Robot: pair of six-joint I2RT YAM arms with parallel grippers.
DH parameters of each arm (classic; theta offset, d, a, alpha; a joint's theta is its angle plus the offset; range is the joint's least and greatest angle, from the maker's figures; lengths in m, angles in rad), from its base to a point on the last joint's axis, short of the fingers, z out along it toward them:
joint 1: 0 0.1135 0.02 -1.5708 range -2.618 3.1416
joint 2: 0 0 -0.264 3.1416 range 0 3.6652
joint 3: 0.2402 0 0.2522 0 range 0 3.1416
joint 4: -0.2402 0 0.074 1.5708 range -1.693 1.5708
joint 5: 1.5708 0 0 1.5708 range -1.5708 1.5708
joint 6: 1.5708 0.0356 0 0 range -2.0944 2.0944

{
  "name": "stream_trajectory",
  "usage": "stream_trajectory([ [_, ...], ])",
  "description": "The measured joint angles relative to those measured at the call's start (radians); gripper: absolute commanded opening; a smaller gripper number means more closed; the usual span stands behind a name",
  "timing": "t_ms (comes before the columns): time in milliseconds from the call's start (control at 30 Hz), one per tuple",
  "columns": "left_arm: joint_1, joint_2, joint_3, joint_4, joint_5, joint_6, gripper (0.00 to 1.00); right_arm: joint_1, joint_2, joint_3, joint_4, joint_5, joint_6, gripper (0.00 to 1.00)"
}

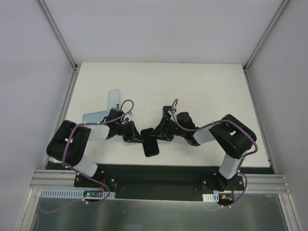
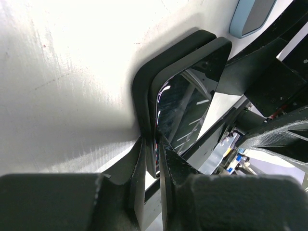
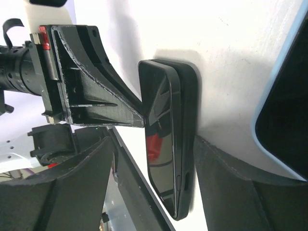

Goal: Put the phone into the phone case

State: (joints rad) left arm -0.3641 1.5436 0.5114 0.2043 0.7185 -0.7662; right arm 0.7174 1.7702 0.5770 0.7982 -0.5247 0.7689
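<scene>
Pinching phone [image 2: 187, 101] and case [image 2: 144, 82] together at one edge with left gripper [image 2: 155, 144], closed tight on both, near middle of table [image 1: 192, 86] between the arms. Straddling the pair with right gripper [image 3: 154, 144], jaws apart and gripping nothing. Seems well along: laid into case already, yet apparently not seated flush on every side, so still to be pressed in.

Two grippers — left gripper [image 1: 140, 138], right gripper [image 1: 157, 133] — one black phone [image 1: 150, 147], one black case [image 2: 143, 82], two pale-blue slabs [image 1: 114, 98] [image 1: 95, 116]
</scene>
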Motion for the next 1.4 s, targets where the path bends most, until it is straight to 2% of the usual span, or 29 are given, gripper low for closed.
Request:
stream_trajectory([
  [300, 0.004, -0.001, -0.002, -0.003, 0.021, 0.000, 0.11, 0.020, 0.051, -0.008, 0.160, -0.097, 0.096, 0.66],
  [533, 0.001, -0.001, -0.002, 0.001, 0.034, -0.001, 0.11, 0.031, 0.051, -0.008, 0.191, -0.130, 0.113, 0.61],
  [700, -0.008, -0.008, -0.002, 0.000, 0.032, -0.001, 0.12, 0.031, 0.048, -0.009, 0.132, -0.123, 0.082, 0.48],
  [933, -0.016, -0.026, -0.004, -0.002, 0.031, -0.001, 0.15, 0.038, -0.042, -0.002, -0.149, -0.057, -0.059, 0.21],
  [967, -0.016, -0.028, -0.004, -0.002, 0.031, -0.001, 0.16, 0.040, -0.053, 0.003, -0.179, -0.051, -0.071, 0.16],
  [1067, -0.016, -0.032, -0.004, -0.003, 0.031, -0.001, 0.20, 0.045, -0.078, 0.026, -0.234, -0.044, -0.105, 0.10],
  [1167, -0.016, -0.040, -0.004, -0.004, 0.030, -0.001, 0.26, 0.046, -0.081, 0.035, -0.258, -0.040, -0.121, 0.08],
  [1400, -0.014, -0.124, -0.021, -0.035, 0.021, 0.004, 0.47, 0.046, -0.095, 0.043, -0.288, -0.040, -0.158, 0.08],
])
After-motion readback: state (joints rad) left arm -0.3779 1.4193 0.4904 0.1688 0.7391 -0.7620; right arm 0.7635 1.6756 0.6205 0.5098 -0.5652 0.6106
